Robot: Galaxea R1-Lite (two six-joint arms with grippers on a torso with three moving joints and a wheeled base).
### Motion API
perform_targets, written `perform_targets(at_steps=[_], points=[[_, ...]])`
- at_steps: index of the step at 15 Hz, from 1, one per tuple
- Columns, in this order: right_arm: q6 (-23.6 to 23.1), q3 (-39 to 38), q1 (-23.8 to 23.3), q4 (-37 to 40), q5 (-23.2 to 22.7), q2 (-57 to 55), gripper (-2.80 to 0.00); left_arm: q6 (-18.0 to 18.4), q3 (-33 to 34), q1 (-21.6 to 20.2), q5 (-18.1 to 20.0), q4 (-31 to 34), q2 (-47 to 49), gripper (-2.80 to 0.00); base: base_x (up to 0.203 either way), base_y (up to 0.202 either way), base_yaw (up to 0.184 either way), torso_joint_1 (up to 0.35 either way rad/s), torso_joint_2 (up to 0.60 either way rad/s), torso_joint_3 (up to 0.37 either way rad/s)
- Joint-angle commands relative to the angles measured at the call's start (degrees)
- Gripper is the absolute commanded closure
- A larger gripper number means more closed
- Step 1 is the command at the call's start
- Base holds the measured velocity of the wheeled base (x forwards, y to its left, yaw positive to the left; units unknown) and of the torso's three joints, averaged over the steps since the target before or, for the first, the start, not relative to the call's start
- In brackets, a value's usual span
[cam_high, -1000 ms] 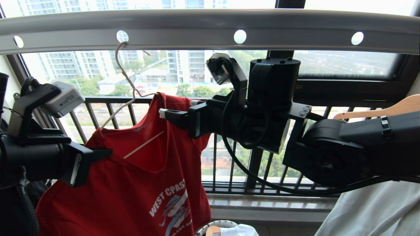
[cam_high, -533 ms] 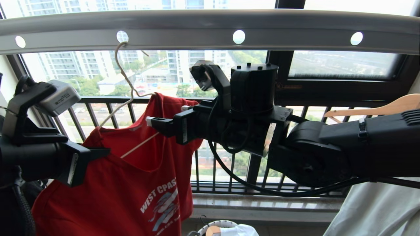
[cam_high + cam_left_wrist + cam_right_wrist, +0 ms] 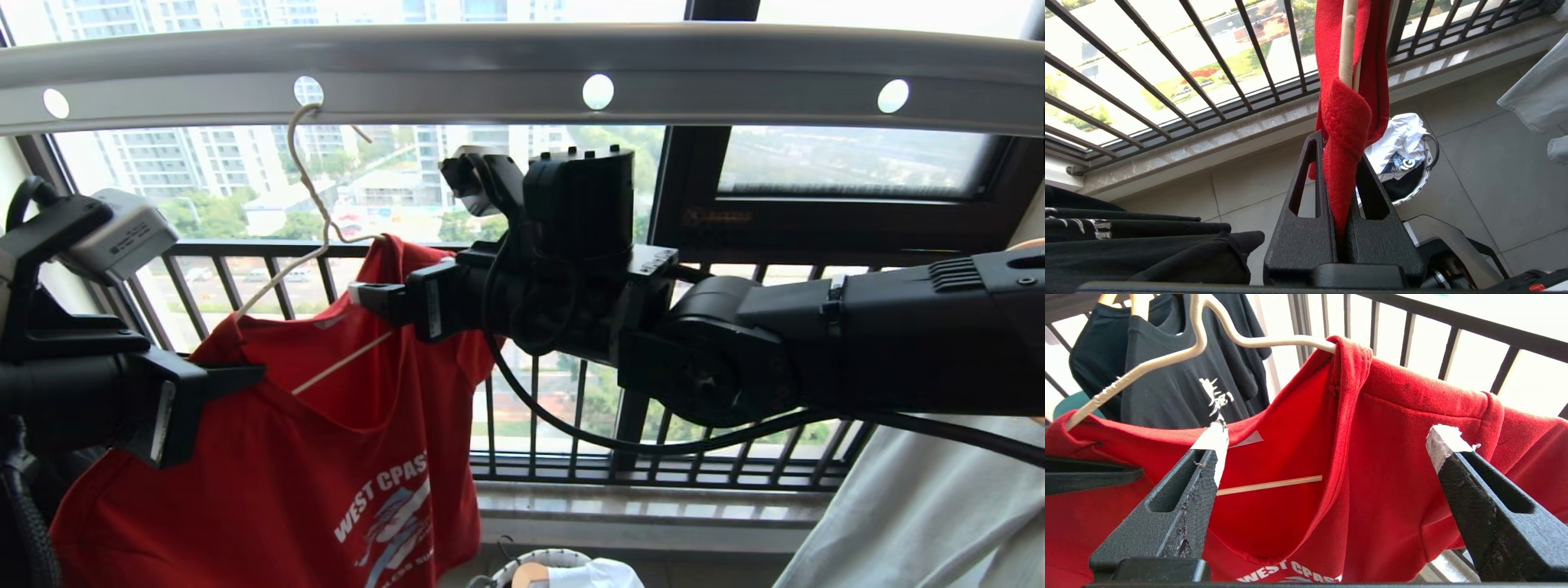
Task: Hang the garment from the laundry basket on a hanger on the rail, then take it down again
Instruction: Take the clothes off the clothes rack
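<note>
The red "WEST COAST" garment [image 3: 326, 457] hangs on the cream-white wire hanger [image 3: 306, 171]. The hanger's hook sits in a hole of the grey rail [image 3: 522, 57]. My left gripper [image 3: 245, 377] is shut on the garment's left shoulder; the red cloth [image 3: 1345, 118] is pinched between its jaws [image 3: 1337, 143]. My right gripper [image 3: 363, 294] is open at the collar. Its white-tipped jaws [image 3: 1327, 445] stand wide on either side of the right shoulder cloth [image 3: 1396, 457] and grip nothing. The hanger's arm [image 3: 1167, 361] runs above them. The laundry basket [image 3: 563, 554] stands on the floor below.
A black printed T-shirt [image 3: 1167, 388] hangs behind the red one on a wood hanger. A pale garment [image 3: 922, 514] hangs at the right. The black window railing [image 3: 571, 408] and stone sill run close behind. White clothes lie in the basket [image 3: 1425, 179].
My right arm has reached leftward to the garment's collar, with its jaws opened wider. The garment's lower part has swung to the left. My left gripper keeps its hold.
</note>
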State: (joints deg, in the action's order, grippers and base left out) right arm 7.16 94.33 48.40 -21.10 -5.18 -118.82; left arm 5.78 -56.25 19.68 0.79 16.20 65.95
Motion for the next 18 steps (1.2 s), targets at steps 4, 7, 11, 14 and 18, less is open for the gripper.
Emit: perform_targets(at_steps=[4,7,11,14,18], points=[[0.0,1.1,0.0,-0.2,2.0,-2.4,-2.80,0.0,0.0,0.0,0.0,0.1,-0.3,0.00,0.000,0.000,0.000,0.000,0.00,0.000],[0.0,0.9,0.0,-0.1,3.0,-2.4,-2.80,0.1,-0.1,0.0,0.0,0.1,-0.2,0.00,0.000,0.000,0.000,0.000,0.00,0.000],[0.0,2.1,0.2,0.0,3.0,-3.0,-2.80,0.1,-0.1,0.0,0.0,0.1,-0.2,0.00,0.000,0.000,0.000,0.000,0.00,0.000],[0.0,3.8,1.0,0.0,3.1,-4.2,0.00,0.1,-0.2,0.0,0.0,0.1,-0.3,0.00,0.000,0.000,0.000,0.000,0.00,0.000],[0.0,5.3,1.3,0.1,3.7,-5.2,0.00,0.1,-0.3,-0.1,-0.1,0.1,-0.3,0.00,0.000,0.000,0.000,0.000,0.00,0.000]])
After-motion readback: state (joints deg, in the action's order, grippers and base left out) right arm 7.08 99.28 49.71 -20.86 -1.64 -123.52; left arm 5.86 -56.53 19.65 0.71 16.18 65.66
